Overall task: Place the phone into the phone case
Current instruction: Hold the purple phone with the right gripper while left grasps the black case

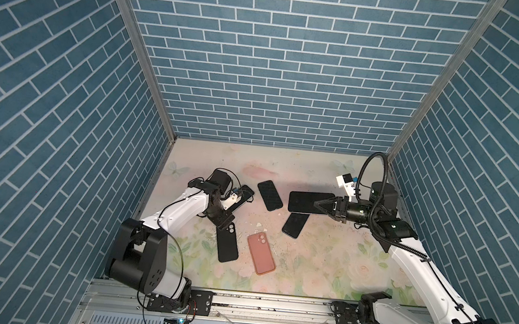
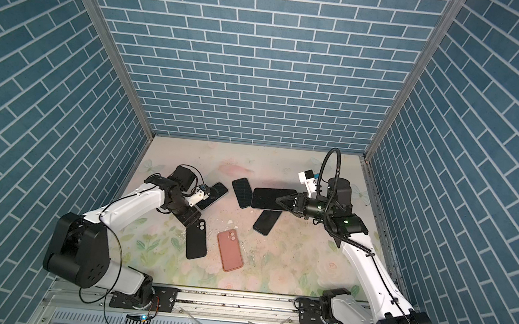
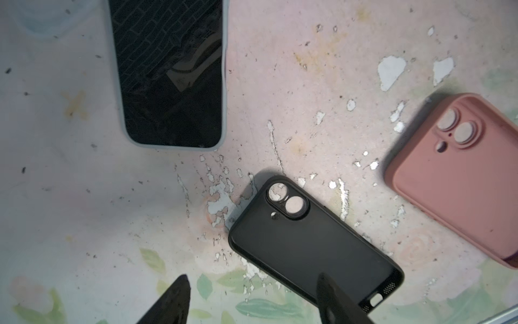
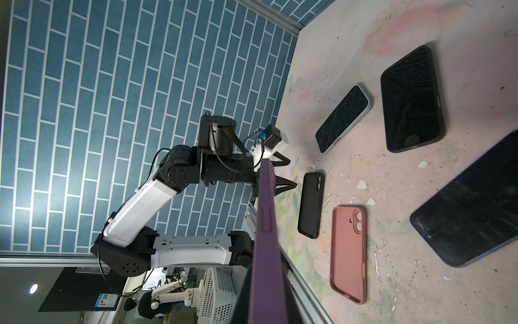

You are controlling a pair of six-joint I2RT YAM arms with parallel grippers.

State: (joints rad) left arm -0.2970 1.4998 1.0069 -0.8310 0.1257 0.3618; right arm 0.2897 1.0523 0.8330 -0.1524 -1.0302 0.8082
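On the left, the left gripper is hanging over the table with its fingers spread and released, nothing between them. In the left wrist view one finger is overlapping the port end of the black case. I cannot tell whether it is touching. That case is lying open side up at the near left, its camera holes pointing to the far side. Just beyond the gripper, a phone in a pale case is lying screen-up. Right of the black case, and apart from it, the pink case is lying open side up too. Farther back, near the middle, a dark phone is resting flat, screen-up. To its right, the right gripper is clenching one end of the purple-sided phone and holding it level above the table, screen-up. Beneath it, a blue-edged phone is lying on the table, its far end hidden under the held one.
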